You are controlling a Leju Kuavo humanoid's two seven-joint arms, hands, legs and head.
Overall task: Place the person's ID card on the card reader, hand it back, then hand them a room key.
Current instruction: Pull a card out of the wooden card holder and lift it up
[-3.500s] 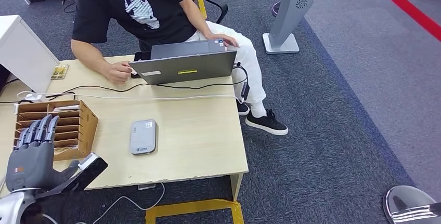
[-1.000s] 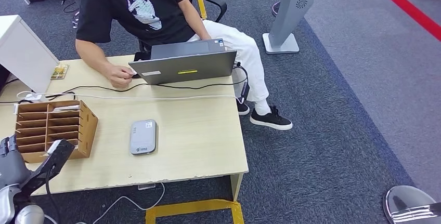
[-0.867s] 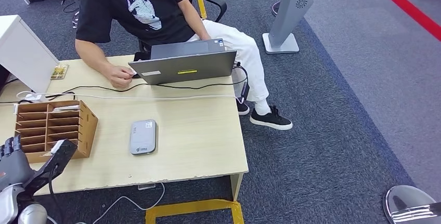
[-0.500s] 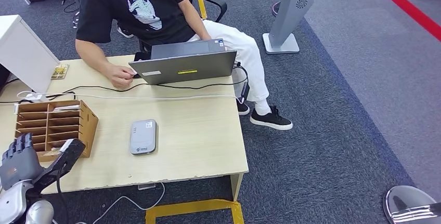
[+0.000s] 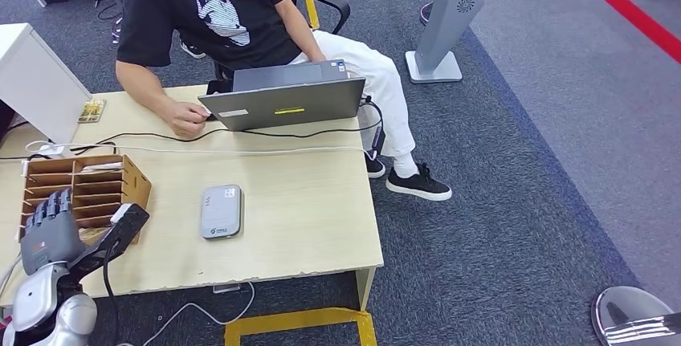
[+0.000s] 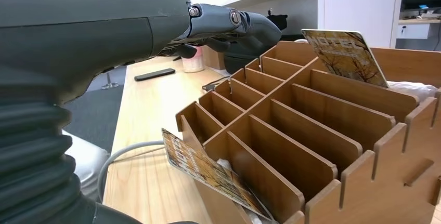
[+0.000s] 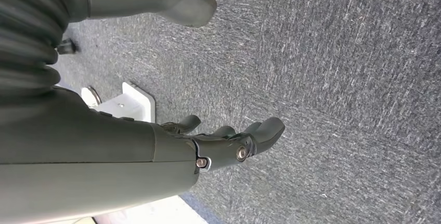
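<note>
At the near left corner of the tabletop point(image 5: 305, 225), your left hand point(image 5: 50, 229) hovers beside the wooden slotted rack point(image 5: 88, 189), fingers spread and holding nothing. The placement makes sense for the key step: the rack stores the hotel-printed room key cards upright in its slots, so one card point(image 6: 346, 52) leans proud of a far slot and another point(image 6: 208, 172) lies tilted against the near wall, both easy to pinch by an edge. The card reader point(image 5: 221, 210) lies flat mid-tabletop, between you and the seated person point(image 5: 209, 17), within reach of both; its top carries nothing. You cannot tell where the ID card is. The person's hand point(image 5: 185, 116) rests by the laptop point(image 5: 285, 101). Your right hand point(image 7: 223, 141) hangs over the carpet, fingers loosely curled, holding nothing.
</note>
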